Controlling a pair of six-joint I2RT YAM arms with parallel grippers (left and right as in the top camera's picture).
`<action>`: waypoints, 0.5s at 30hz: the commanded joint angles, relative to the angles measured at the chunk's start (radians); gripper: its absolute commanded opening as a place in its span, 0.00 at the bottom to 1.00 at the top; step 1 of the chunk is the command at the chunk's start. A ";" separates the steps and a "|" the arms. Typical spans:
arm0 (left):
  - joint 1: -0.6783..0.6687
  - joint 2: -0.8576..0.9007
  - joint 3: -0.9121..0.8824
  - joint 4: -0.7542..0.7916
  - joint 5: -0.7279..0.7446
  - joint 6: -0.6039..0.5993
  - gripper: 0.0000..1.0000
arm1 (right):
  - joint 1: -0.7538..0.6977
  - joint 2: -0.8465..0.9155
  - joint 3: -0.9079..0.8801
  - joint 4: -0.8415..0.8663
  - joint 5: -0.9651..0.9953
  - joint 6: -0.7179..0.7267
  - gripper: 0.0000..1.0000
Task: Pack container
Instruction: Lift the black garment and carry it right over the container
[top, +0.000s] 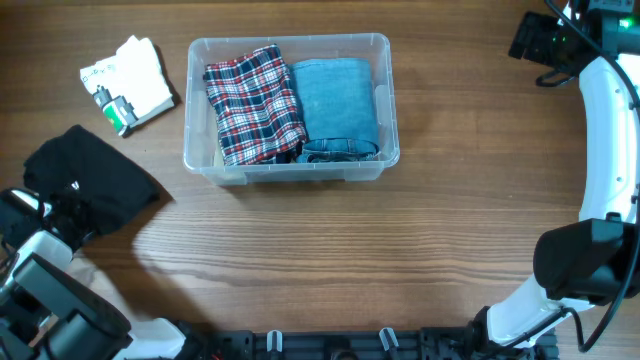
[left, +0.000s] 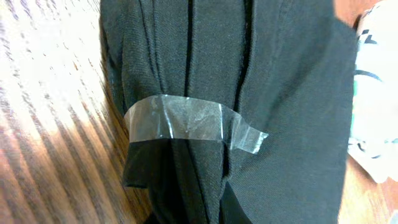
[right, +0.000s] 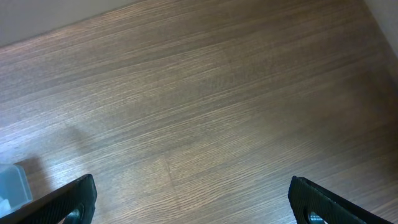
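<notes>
The clear container (top: 290, 42) stands at the table's upper middle. Inside it a folded red plaid garment (top: 252, 103) lies on the left and folded blue jeans (top: 338, 105) on the right. A folded black garment (top: 95, 180) lies at the left edge of the table. My left gripper (top: 62, 218) is at its near-left edge, shut on the cloth. The left wrist view is filled by this black garment (left: 249, 93), bound with a strip of clear tape (left: 186, 121), and my fingers are hidden there. My right gripper (right: 199, 208) hangs open over bare wood at the far right (top: 540, 40).
A white folded item (top: 128, 80) with a green-and-white tag lies at the upper left, beyond the black garment; its edge shows in the left wrist view (left: 373, 93). A corner of the container (right: 12, 183) shows at the right wrist view's left edge.
</notes>
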 joint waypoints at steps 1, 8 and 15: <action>0.006 -0.065 0.014 0.005 -0.011 0.008 0.04 | 0.002 0.008 -0.001 0.003 0.018 -0.004 1.00; 0.006 -0.182 0.047 0.047 0.084 -0.005 0.04 | 0.002 0.008 -0.001 0.003 0.018 -0.004 1.00; -0.021 -0.269 0.117 0.070 0.266 -0.053 0.04 | 0.002 0.008 -0.001 0.003 0.018 -0.004 1.00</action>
